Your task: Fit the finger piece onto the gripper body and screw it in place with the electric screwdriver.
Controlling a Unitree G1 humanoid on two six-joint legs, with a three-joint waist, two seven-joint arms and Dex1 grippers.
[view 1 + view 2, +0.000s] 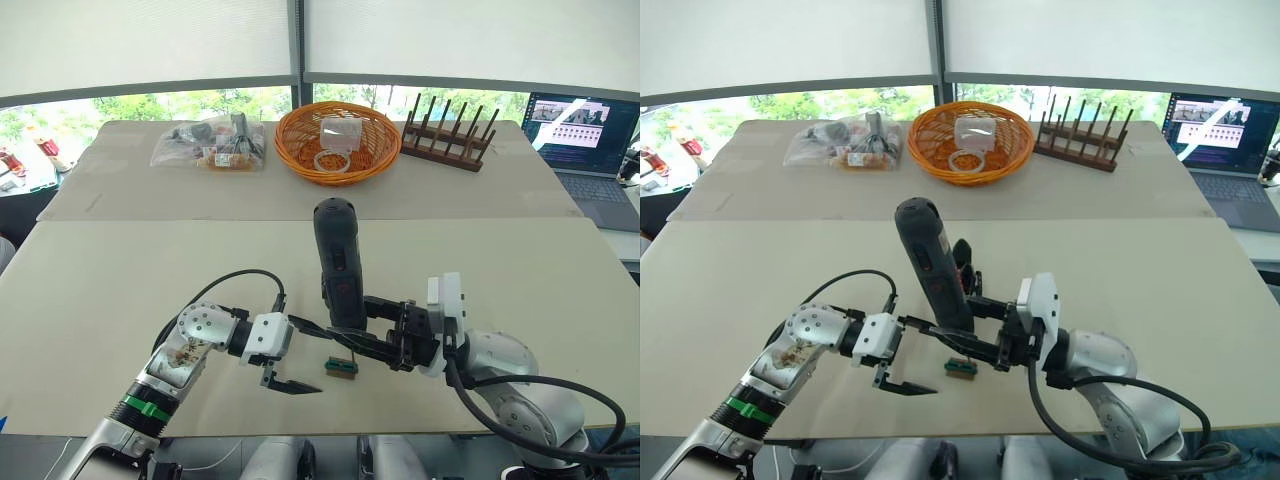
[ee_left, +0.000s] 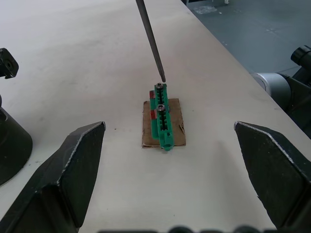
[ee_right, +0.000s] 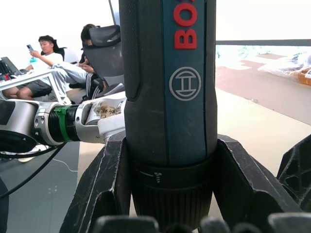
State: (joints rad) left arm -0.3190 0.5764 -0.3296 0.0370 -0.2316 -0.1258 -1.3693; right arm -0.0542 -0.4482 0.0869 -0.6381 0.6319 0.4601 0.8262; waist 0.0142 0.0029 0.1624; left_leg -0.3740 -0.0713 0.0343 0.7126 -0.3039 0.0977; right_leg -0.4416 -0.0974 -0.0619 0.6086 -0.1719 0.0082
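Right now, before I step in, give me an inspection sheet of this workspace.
Surface: beige table, with a second table behind it.
Job's things: electric screwdriver upright, its bit tip just above the end screw of the green block; the black block behind it is probably the gripper body.
Clutter: orange basket, plastic bag and wooden rack on the far table.
Grippers: right gripper shut on the screwdriver; left gripper open, facing the green block.
Cables: black cable looping over the left arm; another at the right arm.
Surroundings: laptop at right; seated people.
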